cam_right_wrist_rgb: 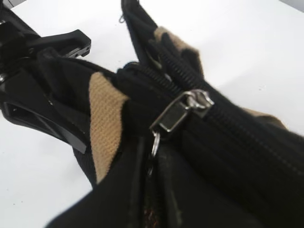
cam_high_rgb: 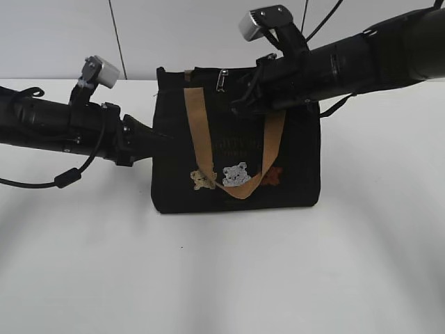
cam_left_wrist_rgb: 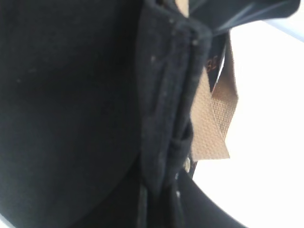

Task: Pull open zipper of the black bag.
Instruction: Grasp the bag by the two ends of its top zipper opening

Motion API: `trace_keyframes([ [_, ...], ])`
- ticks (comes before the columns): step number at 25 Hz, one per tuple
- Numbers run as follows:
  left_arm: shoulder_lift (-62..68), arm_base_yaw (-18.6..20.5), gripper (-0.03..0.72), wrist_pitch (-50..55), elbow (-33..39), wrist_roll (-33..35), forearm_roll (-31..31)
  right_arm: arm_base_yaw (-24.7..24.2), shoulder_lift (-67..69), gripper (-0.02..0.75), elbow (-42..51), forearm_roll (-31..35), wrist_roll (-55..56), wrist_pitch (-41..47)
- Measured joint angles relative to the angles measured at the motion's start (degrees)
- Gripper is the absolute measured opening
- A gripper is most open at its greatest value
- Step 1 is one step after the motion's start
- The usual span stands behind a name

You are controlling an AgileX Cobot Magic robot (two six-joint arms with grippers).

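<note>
A plain white counter (cam_high_rgb: 222, 278) fills the lower part of the exterior view and meets a pale wall (cam_high_rgb: 181, 35) crossed by thin dark cables. The black bag (cam_high_rgb: 174, 139) stands upright at the middle of the counter, one tan strap (cam_high_rgb: 198, 125) looping down its front over three small embroidered bears (cam_high_rgb: 237, 174). From 9 o'clock the left arm (cam_high_rgb: 62, 125) reaches in level with the counter, and its left gripper (cam_high_rgb: 163, 136) meets the bag's left edge; in the left wrist view black fabric fills the frame and a fold of it is squeezed in close, so its jaws look pressed together on the bag's side, though the fingertips themselves are hidden. From 2 o'clock the right arm (cam_high_rgb: 361, 59) comes across the bag's top right corner, covering part of the rim. The zipper (cam_right_wrist_rgb: 223, 128) runs along the top edge, its silver pull (cam_right_wrist_rgb: 183, 111) sitting at about 12 o'clock on the bag, with the ring (cam_right_wrist_rgb: 154, 142) hanging below it. The right gripper (cam_high_rgb: 261, 94) is at the rim just right of the pull; whether its jaws are pinching the ring or standing apart I cannot tell.
</note>
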Motion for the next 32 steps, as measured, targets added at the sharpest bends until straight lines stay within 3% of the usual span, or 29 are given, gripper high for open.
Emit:
trace_keyframes([
  [3, 0.0, 0.0, 0.028, 0.02, 0.0, 0.0, 0.0, 0.0, -1.25, -0.014, 0.0, -1.08, 1.17, -1.56],
  [12, 0.0, 0.0, 0.028, 0.15, 0.0, 0.0, 0.16, -1.36, -7.2, -0.015, 0.0, -13.92, 13.93, -2.61],
  [21, 0.0, -0.11, 0.027, 0.88, -0.07, 0.0, 0.37, -9.36, -10.74, -0.015, 0.0, -16.47, 20.46, 4.16],
  [32, 0.0, -0.11, 0.027, 0.33, -0.07, 0.0, 0.54, -19.74, -10.81, -0.015, 0.0, -24.9, 26.02, 6.85],
])
